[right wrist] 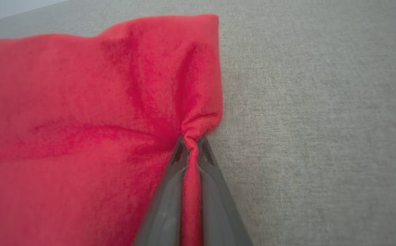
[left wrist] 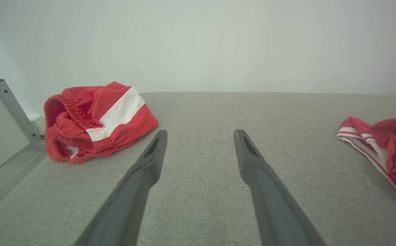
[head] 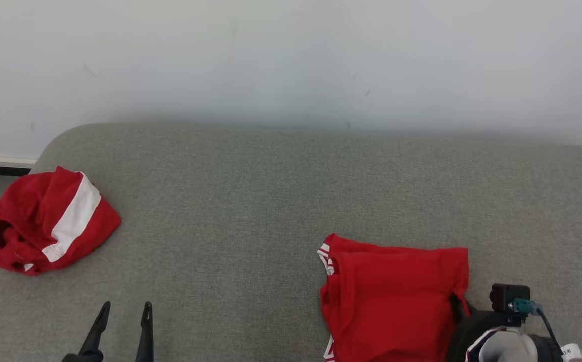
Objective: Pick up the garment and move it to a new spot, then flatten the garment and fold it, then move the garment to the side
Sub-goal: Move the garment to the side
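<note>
The garment is red with white-striped trim and lies folded flat on the grey cushion at the lower right; its left edge also shows in the left wrist view. My right gripper is shut on a pinch of the garment's right edge, and the cloth bunches between the two fingers. In the head view the right gripper sits against that same edge, its fingers mostly hidden by cloth. My left gripper is open above bare cushion at the lower left, with nothing between its fingers.
A second red garment with a white band lies crumpled at the cushion's left end, ahead and left of the left gripper. The grey cushion ends at a white wall behind. A metal rail stands at the left.
</note>
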`<state>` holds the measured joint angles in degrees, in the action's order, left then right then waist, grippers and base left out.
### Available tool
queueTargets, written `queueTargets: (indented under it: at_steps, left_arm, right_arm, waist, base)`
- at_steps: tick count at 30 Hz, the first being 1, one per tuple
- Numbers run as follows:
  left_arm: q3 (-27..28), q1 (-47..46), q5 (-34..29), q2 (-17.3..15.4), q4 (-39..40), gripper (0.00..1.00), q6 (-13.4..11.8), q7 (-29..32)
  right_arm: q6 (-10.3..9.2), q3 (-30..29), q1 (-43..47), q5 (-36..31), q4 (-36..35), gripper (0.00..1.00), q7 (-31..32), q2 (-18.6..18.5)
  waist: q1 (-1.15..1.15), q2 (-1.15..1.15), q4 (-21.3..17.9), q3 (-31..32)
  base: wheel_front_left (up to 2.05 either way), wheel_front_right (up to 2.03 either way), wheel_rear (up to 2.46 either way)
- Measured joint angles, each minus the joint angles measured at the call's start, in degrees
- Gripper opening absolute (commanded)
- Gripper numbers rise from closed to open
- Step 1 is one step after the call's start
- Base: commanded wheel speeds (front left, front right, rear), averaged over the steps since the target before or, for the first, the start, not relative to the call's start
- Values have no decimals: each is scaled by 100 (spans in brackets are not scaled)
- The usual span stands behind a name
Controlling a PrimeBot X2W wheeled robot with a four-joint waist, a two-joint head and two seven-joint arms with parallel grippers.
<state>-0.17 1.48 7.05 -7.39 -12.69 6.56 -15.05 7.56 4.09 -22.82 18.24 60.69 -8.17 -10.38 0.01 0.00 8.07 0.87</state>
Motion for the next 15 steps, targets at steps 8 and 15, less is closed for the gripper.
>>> queueTargets:
  at_steps: [8,15]
  left_arm:
    - [-32,-173,14,58,126,100,1,0]
    - [-164,-573,53,88,447,100,48,0]
  right_arm:
    - [0,505,-1085,69,-120,0,-219,-357]
    - [0,846,-2070,63,-132,0,-121,-1294]
  waist:
    - [0,0,-104,-288]
    - [0,1,-147,-843]
  base:
    - [0,0,0]
    - [0,0,0]
